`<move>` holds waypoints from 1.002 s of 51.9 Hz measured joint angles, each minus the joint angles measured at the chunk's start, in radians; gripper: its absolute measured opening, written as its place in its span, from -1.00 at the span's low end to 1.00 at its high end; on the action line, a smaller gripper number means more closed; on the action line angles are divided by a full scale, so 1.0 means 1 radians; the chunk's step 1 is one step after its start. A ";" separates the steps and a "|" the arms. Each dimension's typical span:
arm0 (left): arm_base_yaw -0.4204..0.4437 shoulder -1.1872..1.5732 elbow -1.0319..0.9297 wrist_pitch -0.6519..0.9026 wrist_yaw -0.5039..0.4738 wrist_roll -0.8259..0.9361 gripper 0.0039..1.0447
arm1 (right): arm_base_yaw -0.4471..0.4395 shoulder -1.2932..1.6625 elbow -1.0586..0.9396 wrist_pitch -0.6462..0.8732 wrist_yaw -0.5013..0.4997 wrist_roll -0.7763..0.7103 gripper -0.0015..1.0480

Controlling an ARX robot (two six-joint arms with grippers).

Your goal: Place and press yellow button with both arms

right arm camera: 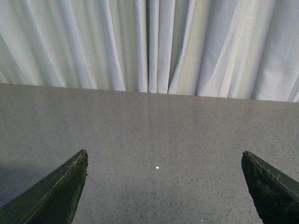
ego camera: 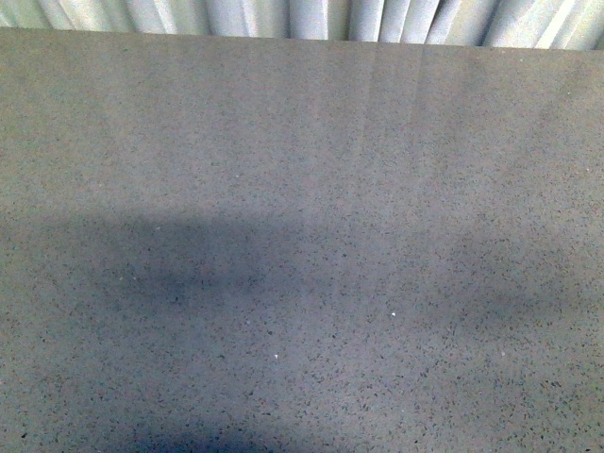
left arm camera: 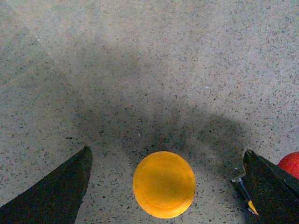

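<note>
Front view is filled by the grey speckled desk (ego camera: 377, 142), with a pale curtain (ego camera: 283, 17) along the far edge and a shadow (ego camera: 179, 274) cast on the near left. Left hand (left arm camera: 167, 150) is held released above the desk, dark fingers (left arm camera: 56, 191) spread wide. Button (left arm camera: 163, 184) is seen top-down between those fingers, apart from both. Only its round yellow cap is shown, with the base hidden under it. It appears to be set on the desk. A red round thing (left arm camera: 290, 164) is partly hidden behind one finger and can't be identified. Right hand (right arm camera: 164, 153) is also released, with nothing gripped. Desk and curtain are seen past its fingers.
</note>
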 joint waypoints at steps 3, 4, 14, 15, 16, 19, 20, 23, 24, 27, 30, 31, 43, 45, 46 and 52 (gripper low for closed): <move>0.002 0.015 0.003 0.008 0.000 0.002 0.83 | 0.000 0.000 0.000 0.000 0.000 0.000 0.82; 0.003 0.022 0.005 0.011 -0.003 0.003 0.83 | 0.000 0.000 0.000 0.000 0.000 0.000 0.82; 0.003 0.080 0.018 0.039 -0.007 0.008 0.83 | 0.000 0.000 0.000 0.000 0.000 0.000 0.82; 0.003 0.083 0.019 0.040 -0.007 0.008 0.83 | 0.000 0.000 0.000 0.000 0.000 0.000 0.82; 0.003 0.089 0.020 0.043 -0.008 0.008 0.83 | 0.000 0.000 0.000 0.000 0.000 0.000 0.82; 0.003 0.104 0.023 0.050 -0.011 0.008 0.83 | 0.000 0.000 0.000 0.000 0.000 0.000 0.82; 0.003 0.109 0.024 0.052 -0.012 0.008 0.83 | 0.000 0.000 0.000 0.000 0.000 0.000 0.82; 0.003 0.118 0.027 0.057 -0.015 0.008 0.83 | 0.000 0.000 0.000 0.000 0.000 0.000 0.82; 0.003 0.119 0.028 0.058 -0.015 0.008 0.83 | 0.000 0.000 0.000 0.000 0.000 0.000 0.82; 0.003 0.127 0.031 0.061 -0.016 0.008 0.83 | 0.000 0.000 0.000 0.000 0.000 0.000 0.82; 0.003 0.136 0.034 0.065 -0.019 0.008 0.83 | 0.000 0.000 0.000 0.000 0.000 0.000 0.82; 0.003 0.138 0.035 0.065 -0.019 0.008 0.83 | 0.000 0.000 0.000 0.000 0.000 0.000 0.82; -0.003 0.158 0.041 0.074 -0.026 0.007 0.83 | 0.000 0.000 0.000 0.000 0.000 0.000 0.82; -0.004 0.161 0.041 0.077 -0.026 0.007 0.83 | 0.000 0.000 0.000 0.000 0.000 0.000 0.82; -0.005 0.161 0.041 0.077 -0.027 0.007 0.83 | 0.000 0.000 0.000 0.000 0.000 0.000 0.82; -0.007 0.165 0.042 0.078 -0.027 0.007 0.83 | 0.000 0.000 0.000 0.000 0.000 0.000 0.82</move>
